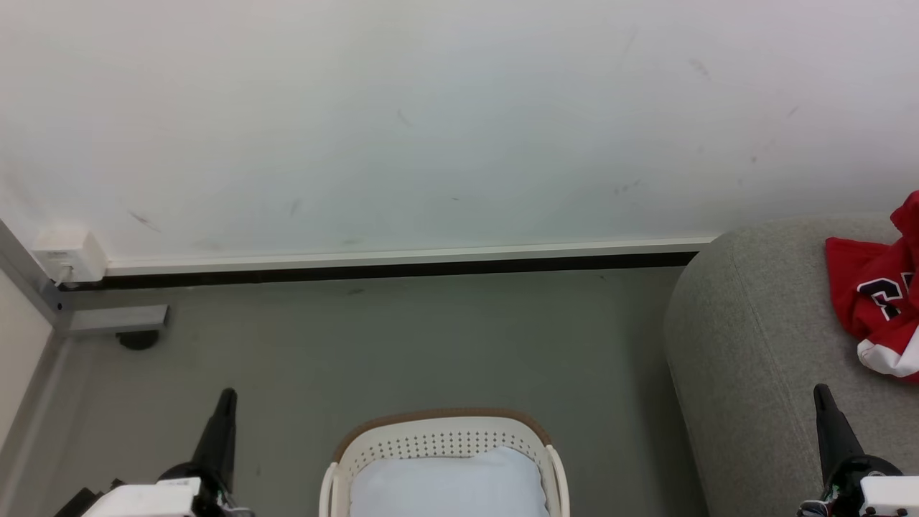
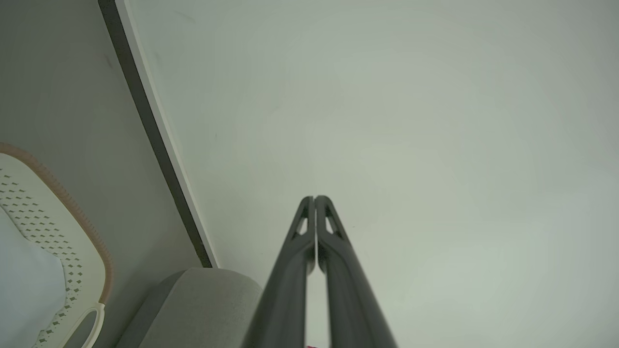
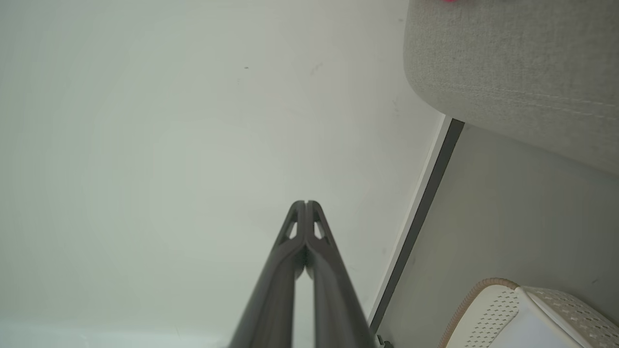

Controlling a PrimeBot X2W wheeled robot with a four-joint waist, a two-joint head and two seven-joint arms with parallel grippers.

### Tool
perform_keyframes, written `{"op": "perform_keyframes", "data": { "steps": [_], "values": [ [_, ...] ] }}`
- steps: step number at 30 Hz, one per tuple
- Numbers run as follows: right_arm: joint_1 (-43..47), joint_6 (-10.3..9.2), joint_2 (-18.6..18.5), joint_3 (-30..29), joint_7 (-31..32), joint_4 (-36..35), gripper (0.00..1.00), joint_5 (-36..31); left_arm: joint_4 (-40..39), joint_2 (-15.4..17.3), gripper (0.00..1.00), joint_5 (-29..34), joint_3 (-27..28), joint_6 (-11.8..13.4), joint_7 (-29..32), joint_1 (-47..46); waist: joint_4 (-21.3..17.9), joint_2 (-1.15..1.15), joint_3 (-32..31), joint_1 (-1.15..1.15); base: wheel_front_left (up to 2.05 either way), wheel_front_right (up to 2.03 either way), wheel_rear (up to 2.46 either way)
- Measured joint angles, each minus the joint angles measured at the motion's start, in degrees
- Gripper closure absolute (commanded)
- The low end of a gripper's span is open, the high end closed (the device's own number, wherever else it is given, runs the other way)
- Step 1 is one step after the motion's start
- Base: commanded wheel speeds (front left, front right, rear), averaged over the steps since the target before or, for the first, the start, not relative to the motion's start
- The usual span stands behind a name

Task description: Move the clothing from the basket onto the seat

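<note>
Nearest, at 6 o'clock of the head view, stands the basket (image 1: 444, 419), its brown rim and perforated cream wall facing up, with a pale, smooth, pillow-like mass (image 1: 449, 485) lying inside it; what that mass is cannot be told. At 7 o'clock the left gripper (image 1: 227, 394) points up over the grey floor (image 1: 402, 345), just beside the basket and not touching it. In the left wrist view its two dark fingers lie pressed together at the tips, with nothing between them. At 5 o'clock the right gripper (image 1: 821, 390) points up in front of the seat (image 1: 747, 337). In the right wrist view its jaws are likewise closed and hold nothing. The seat fills the 3 to 5 o'clock side, its rounded grey end standing on the floor to the basket's right and apart from it. Farther back on the seat's top, at 3 o'clock, lies the clothing (image 1: 861, 280), a crumpled red jersey with black, white-edged letters and white trim, cut off by the edge of the view. Beyond, a dark baseboard (image 1: 373, 271) runs below the white wall (image 1: 431, 122), with a small white box (image 1: 70, 254) at 9 o'clock.
</note>
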Motion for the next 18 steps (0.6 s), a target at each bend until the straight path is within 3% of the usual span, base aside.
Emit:
{"op": "perform_keyframes", "data": {
  "steps": [18],
  "values": [
    [-0.2, 0.0, 0.0, -0.2, 0.5, -0.1, 1.0, 2.4, -0.2, 0.0, 1.0, -1.9, 0.3, 0.0, 0.5, -0.3, -0.1, 0.0, 0.1, 0.0, 0.0, 0.0, 0.0]
  ]
}}
